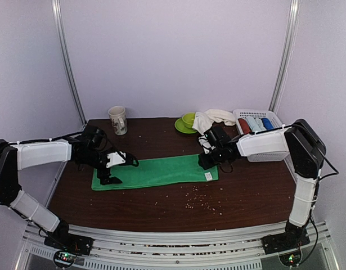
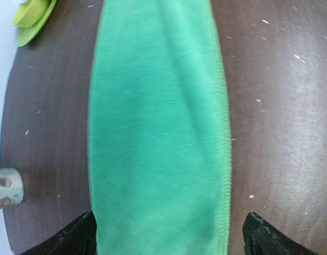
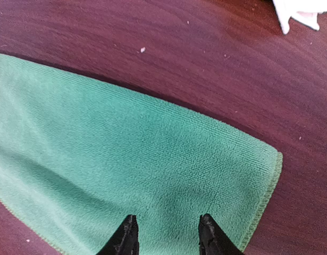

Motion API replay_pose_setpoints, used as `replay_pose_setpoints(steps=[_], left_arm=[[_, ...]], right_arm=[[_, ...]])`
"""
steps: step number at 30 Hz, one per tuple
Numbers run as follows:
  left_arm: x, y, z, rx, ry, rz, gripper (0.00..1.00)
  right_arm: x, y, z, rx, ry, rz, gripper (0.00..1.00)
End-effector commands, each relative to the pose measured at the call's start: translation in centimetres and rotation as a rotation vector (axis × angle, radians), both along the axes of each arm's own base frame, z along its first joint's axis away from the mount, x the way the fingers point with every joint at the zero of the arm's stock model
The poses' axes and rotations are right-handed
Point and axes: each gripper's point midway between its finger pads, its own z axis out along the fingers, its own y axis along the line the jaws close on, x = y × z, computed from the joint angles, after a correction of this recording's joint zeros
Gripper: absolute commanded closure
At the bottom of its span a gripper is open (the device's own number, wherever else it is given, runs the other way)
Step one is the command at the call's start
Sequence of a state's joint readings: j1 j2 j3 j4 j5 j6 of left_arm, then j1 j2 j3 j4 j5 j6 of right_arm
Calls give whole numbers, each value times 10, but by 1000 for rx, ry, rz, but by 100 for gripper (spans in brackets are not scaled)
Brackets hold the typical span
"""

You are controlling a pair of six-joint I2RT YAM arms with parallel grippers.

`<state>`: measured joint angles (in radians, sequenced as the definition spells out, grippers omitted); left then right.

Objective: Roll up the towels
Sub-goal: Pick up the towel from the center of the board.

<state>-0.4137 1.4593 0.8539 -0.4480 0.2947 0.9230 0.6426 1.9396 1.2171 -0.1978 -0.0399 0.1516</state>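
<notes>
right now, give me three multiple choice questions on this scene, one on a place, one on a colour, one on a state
1. Where is the cream towel?
A in the basket; B beside the green cup; C under the mug.
2. What colour is the flat towel on the table?
A red; B green; C white.
3. How do the left jaws stand?
A shut on the mug; B out of view; C open, astride the flat towel's end.

Answers:
1. B, it lies bunched next to the cup at the far edge.
2. B, all three views show it green.
3. C, the left wrist view shows a fingertip on each side of the cloth.
</notes>
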Motion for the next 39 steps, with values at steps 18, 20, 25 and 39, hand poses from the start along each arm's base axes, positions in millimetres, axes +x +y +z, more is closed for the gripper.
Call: replay_pose_setpoints(steps=[18, 20, 25, 39], left_arm=[[75, 131, -24, 194, -234, 818, 38], [74, 137, -32, 228, -233, 830, 38], [75, 140, -40, 257, -234, 824, 38], [62, 136, 3, 172, -238, 764, 2]], right_arm=[[-39, 24, -18, 7, 66, 51, 73], [-42, 17, -27, -20, 84, 33, 73], [-44, -1, -37, -109, 94, -12, 74], [-25, -12, 45, -5, -11, -87, 49]])
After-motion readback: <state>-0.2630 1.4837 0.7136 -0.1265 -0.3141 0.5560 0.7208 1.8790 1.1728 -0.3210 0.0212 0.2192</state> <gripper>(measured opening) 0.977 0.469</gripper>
